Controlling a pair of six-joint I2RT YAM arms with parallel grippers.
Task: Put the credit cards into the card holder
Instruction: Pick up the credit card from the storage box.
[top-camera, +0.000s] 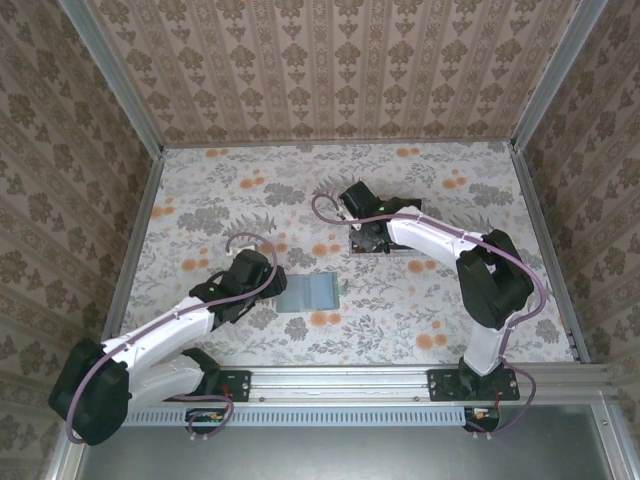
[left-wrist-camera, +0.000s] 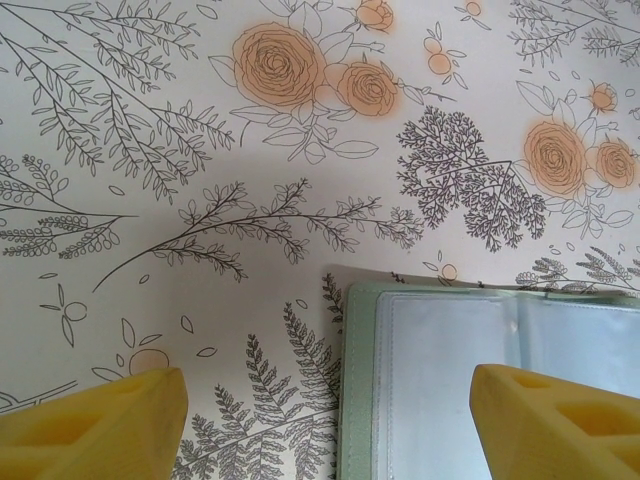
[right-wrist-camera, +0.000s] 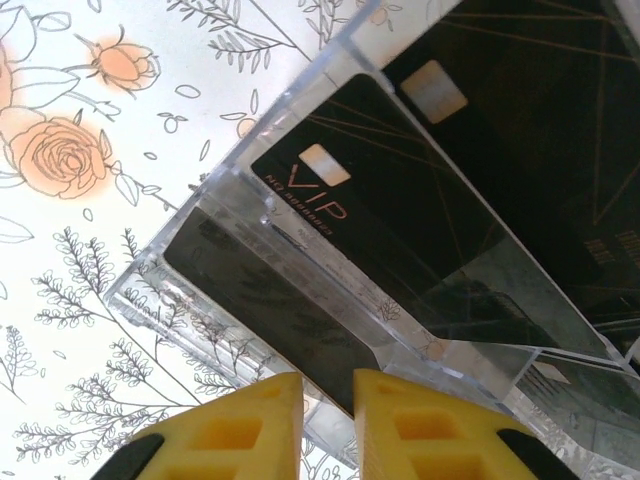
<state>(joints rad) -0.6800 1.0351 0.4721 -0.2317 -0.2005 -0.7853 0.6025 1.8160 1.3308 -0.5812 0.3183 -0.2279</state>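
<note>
The grey-green card holder (top-camera: 310, 293) lies open on the table, its clear inner sleeves (left-wrist-camera: 450, 350) facing up. My left gripper (left-wrist-camera: 330, 400) hovers open over the holder's left edge, one finger on either side of it and touching nothing. It shows beside the holder from above (top-camera: 275, 285). Black credit cards (right-wrist-camera: 340, 200) stand tilted in a clear plastic tray (right-wrist-camera: 250, 190). My right gripper (right-wrist-camera: 328, 420) has reached into the tray (top-camera: 410, 250). Its fingers have drawn in to a narrow gap, with the lower corner of the front black card (right-wrist-camera: 270, 300) between them.
Floral paper covers the table (top-camera: 200, 200), and patterned walls with metal rails close it in on the left, back and right. Open table lies between the holder and the tray. The right arm's elbow (top-camera: 495, 275) rises at the right.
</note>
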